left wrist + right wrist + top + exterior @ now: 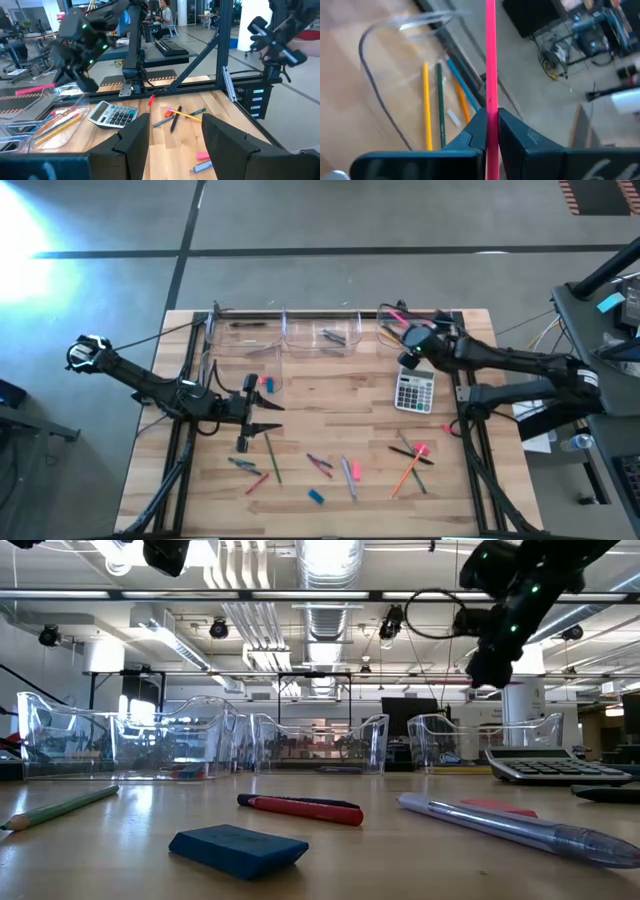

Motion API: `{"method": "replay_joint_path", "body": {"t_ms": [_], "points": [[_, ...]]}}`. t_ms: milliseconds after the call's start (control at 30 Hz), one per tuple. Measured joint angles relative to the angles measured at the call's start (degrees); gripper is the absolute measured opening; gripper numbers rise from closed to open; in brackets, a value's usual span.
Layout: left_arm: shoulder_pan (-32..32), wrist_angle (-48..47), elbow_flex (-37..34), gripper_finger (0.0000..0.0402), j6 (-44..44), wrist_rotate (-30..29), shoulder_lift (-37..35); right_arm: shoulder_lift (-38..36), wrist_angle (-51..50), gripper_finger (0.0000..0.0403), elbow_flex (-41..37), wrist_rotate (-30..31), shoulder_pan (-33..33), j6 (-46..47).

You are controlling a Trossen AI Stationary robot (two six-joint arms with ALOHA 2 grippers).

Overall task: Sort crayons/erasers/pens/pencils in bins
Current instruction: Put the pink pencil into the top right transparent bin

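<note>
My right gripper [404, 326] is shut on a long pink stick [490, 60] above the far-right clear bin [384, 338], in which yellow, green, blue and orange pencils [426, 100] lie. The stick also shows in the left wrist view [35, 90]. My left gripper [267, 416] is open and empty over the table's left-middle, its fingers [135, 137] partly spread. Loose pencils [405, 473], pens [349, 476] and a blue eraser [316, 496] lie on the near half of the table. More clear bins [320, 332] stand along the far edge. My right gripper pinches the pink stick partway along its length [490, 102] between its two fingers. The fingers lie across the stick. The stick is lifted clear and held roughly level [35, 90] above the bin with the pencils.
A grey calculator [413, 391] lies right of centre, just near of the far-right bin. A pink eraser [268, 385] lies by the left gripper. In the low view a red stick [300, 808], a clear pen [510, 825] and the blue eraser [235, 845] lie nearest.
</note>
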Motion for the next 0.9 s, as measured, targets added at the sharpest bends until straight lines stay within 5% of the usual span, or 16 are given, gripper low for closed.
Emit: {"method": "replay_joint_path", "body": {"t_ms": [167, 333, 600, 900], "points": [[0.0, -0.1, 0.0, 0.0167, 0.0, 0.0, 0.0, 6.3, 5.8, 0.0023, 0.0, -2.4, -4.4, -6.9], [0.0, -1.3, 0.0, 0.0167, 0.0, 0.0, 0.0, 8.7, 14.3, 0.0022, 0.0, -16.4, -10.2, -13.5], [0.0, -1.7, -0.2, 0.0167, 0.1, 0.0, 0.0, 13.2, 12.1, 0.0022, 0.1, -16.5, -20.1, -14.3], [0.0, -1.6, -0.2, 0.0167, 0.5, 0.0, 0.0, 16.5, 11.8, 0.0062, 0.1, -17.5, -22.1, -14.2]]}}
